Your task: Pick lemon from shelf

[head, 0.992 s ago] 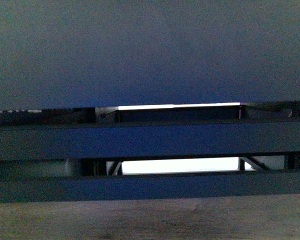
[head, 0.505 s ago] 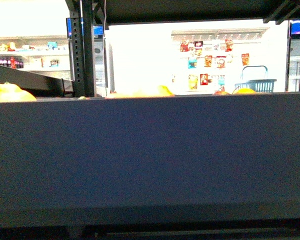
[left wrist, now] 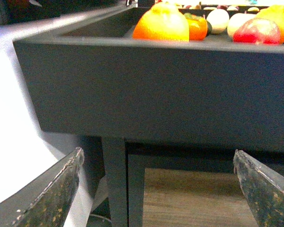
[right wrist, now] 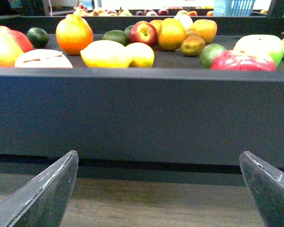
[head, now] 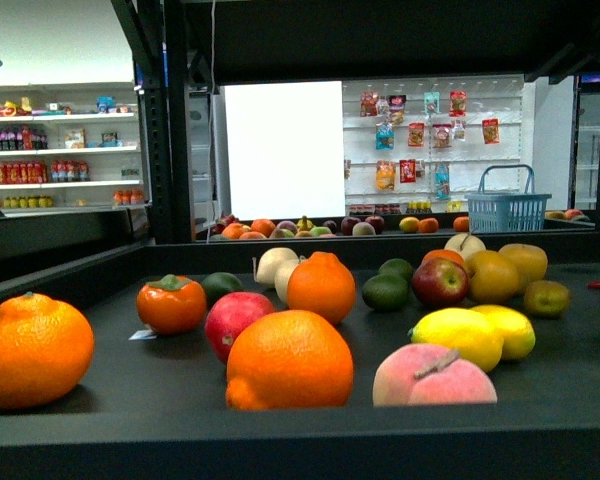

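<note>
While left hand (left wrist: 157,152), right hand (right wrist: 158,153) gape empty, shelf (head: 300,440) holds lemon (head: 458,335) beside peach (head: 435,378).

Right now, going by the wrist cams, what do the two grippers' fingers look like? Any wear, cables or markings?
Left gripper: two dark, tapered wedge fingers, their surface scuffed and flecked with tan specks. Right gripper: same wedge shape, but its fingers are a smoother dark grey with a lighter edge. No cables or markings show. The arms themselves are out of every view.
</note>
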Tool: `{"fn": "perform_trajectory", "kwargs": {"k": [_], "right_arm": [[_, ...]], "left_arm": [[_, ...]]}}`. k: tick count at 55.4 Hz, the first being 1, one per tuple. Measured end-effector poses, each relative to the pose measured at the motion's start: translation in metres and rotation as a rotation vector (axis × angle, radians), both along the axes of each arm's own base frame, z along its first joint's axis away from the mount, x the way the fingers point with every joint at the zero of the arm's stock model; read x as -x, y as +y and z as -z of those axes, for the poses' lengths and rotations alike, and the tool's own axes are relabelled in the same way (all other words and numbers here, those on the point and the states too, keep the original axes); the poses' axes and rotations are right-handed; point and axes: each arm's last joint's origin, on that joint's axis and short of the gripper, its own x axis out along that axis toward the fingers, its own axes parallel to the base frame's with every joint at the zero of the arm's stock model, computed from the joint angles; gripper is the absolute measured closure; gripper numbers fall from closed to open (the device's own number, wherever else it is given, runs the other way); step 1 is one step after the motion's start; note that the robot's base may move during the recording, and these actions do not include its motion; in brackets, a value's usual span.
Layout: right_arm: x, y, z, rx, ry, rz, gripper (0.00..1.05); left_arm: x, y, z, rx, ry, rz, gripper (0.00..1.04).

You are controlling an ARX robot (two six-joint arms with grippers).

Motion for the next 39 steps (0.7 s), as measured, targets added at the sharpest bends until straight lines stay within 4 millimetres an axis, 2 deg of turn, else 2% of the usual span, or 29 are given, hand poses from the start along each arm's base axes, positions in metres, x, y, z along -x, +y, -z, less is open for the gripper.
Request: {"fn": "perform_trajectory", "kwargs": {"k": [39], "right_arm": [[0.0,0.0,0.0,0.0,0.0,0.0,0.02]], "left_arm": [[0.0,0.0,-0.0001,0.0,0.0,0.0,0.08]]}}
